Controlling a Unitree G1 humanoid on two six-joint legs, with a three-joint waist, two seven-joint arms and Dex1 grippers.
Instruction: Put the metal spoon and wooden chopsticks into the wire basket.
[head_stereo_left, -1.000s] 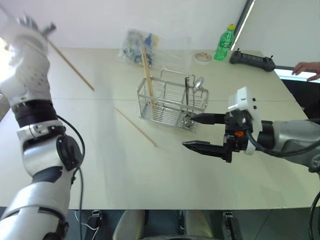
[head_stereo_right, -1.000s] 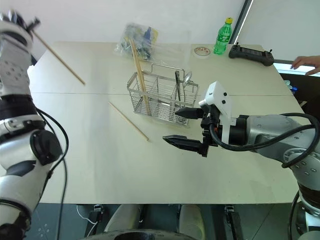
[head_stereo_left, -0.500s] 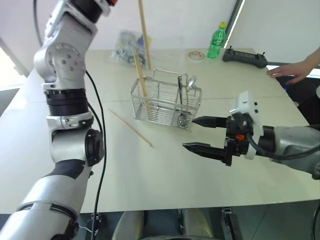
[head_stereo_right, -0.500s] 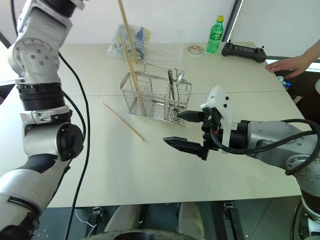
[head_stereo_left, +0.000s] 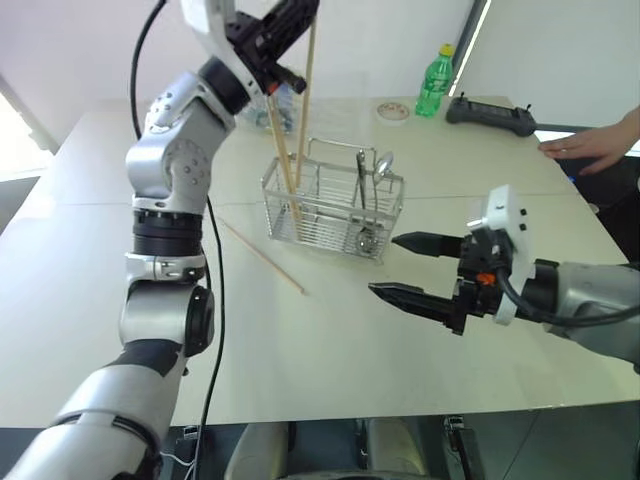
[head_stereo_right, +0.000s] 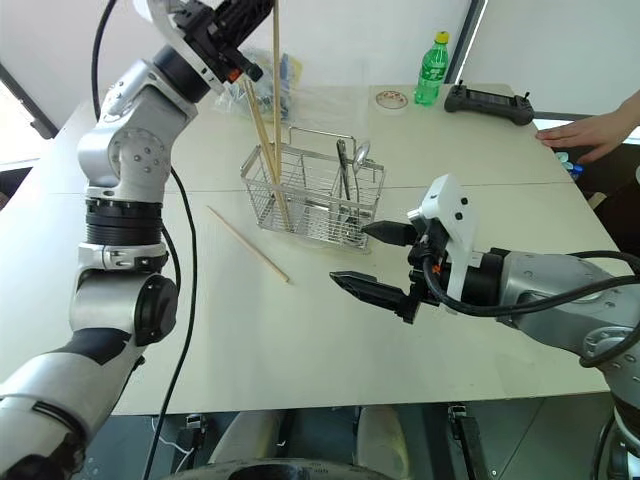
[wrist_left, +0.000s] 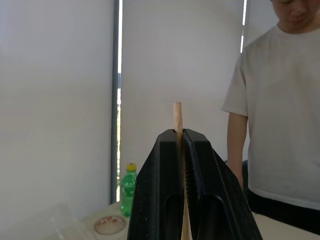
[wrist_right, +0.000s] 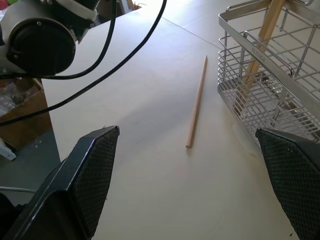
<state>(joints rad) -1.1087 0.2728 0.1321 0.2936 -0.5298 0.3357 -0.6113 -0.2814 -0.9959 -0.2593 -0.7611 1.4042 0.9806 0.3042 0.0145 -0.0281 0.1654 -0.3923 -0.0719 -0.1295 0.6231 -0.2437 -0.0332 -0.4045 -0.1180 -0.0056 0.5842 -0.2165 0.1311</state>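
1. Pale cream table (head_stereo_left: 330, 350), wide and matte, before a white wall; landmark for all entries is the wire basket (head_stereo_left: 330, 212), standing near the table's middle.
2. Wire basket: silver grid sides, inner dividers, raised handle loop; upright.
3. Metal spoon (head_stereo_left: 381, 172): inside the basket at its right end, bowl up above the rim, leaning slightly.
4. Wooden chopsticks, first stick (head_stereo_left: 282, 150): inside the basket at its left end, leaning, top well above the rim.
5. Second stick (head_stereo_left: 305, 90): near upright over the basket's left end, lower tip at the compartment beside the first stick; whether it touches the floor cannot be told.
6. Third stick (head_stereo_left: 262, 256): flat on the table, just left of and in front of the basket, apart from it.
7. Left gripper (wrist_left: 179, 137): above the basket's left end, fingers pressed together on the second stick.
8. Right gripper (head_stereo_left: 408, 267): right of and in front of the basket, fingers wide apart, empty.
9. Green bottle (head_stereo_left: 433, 85), tape roll (head_stereo_left: 392, 112), plastic bag (head_stereo_right: 265, 85): behind the basket.
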